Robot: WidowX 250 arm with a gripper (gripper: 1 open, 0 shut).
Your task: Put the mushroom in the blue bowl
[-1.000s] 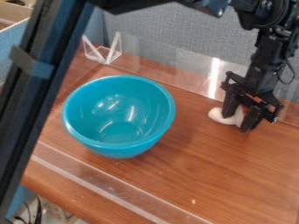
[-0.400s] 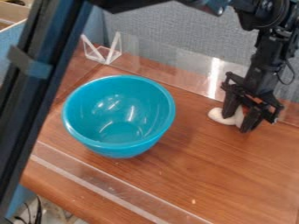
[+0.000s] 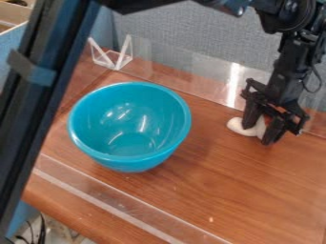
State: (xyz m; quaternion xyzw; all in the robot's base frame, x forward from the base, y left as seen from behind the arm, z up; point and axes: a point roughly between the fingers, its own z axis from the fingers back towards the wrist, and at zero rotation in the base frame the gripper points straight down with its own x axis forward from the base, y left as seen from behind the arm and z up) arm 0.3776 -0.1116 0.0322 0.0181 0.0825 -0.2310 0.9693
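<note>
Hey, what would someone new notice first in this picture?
The big blue bowl sits on the wooden table, left of centre and empty. To the right, the black gripper reaches straight down over a small cream thing, likely the mushroom. A dark out-of-focus bar cuts across the left foreground.

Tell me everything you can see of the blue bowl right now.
The blue bowl is a large, round, deep bowl in glossy turquoise, plain and smooth like plastic, with light glinting off its inside. It stands upright on the wooden table, left of the tool, and well apart from it. Nothing lies in it and nothing touches it but the tabletop. A dark bar in the foreground cuts across the view to its left, but the bowl itself shows whole.
</note>
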